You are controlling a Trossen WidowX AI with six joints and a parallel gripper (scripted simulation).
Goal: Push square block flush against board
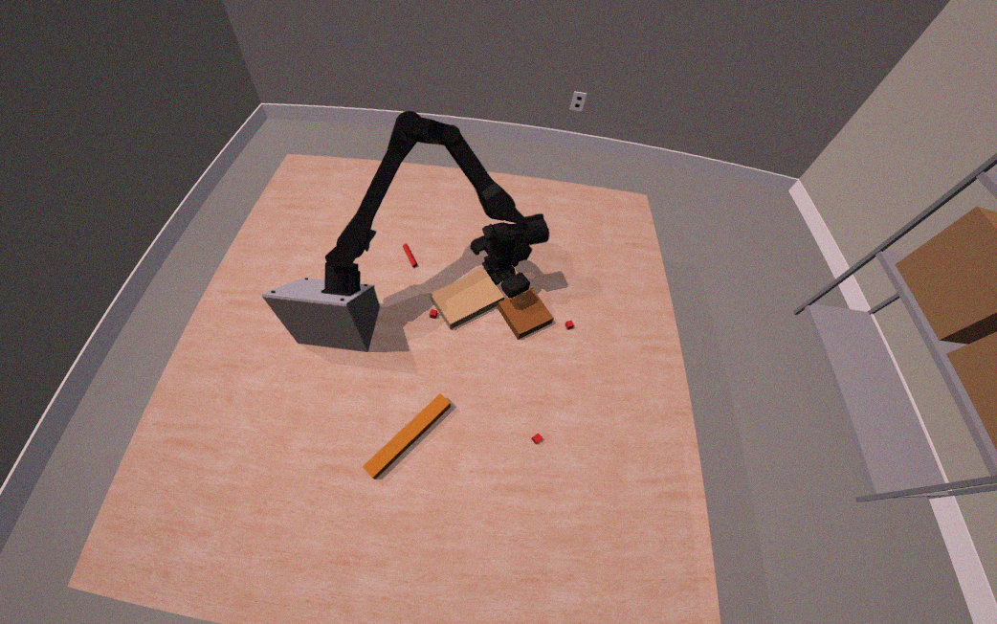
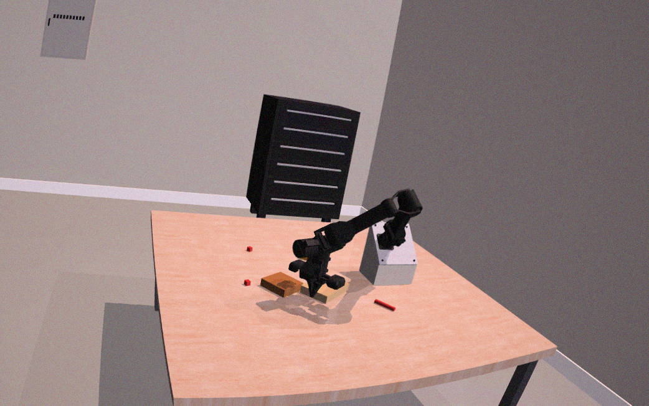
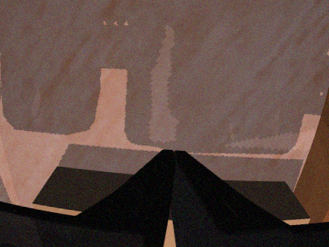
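Observation:
The brown square block (image 1: 525,314) (image 2: 273,279) (image 3: 318,170) lies flat on the table. The pale tan board (image 1: 464,298) (image 2: 330,291) (image 3: 83,186) lies flat beside it. The block's corner meets or nearly meets a corner of the board, with most of the block sticking out past it; contact is too fine to tell. My gripper (image 1: 499,279) (image 2: 312,292) (image 3: 172,161) is shut and empty. It points down with its tips low, close against the board's end face, next to the block. The fingertips are partly hidden in the top view.
A long orange bar (image 1: 406,435) lies well away. Small red cubes (image 1: 432,313) (image 1: 568,324) (image 1: 536,438) lie around, one close to the board and one close to the block. A red stick (image 1: 409,255) (image 2: 384,305) lies nearer the arm's grey base (image 1: 330,320) (image 2: 392,273).

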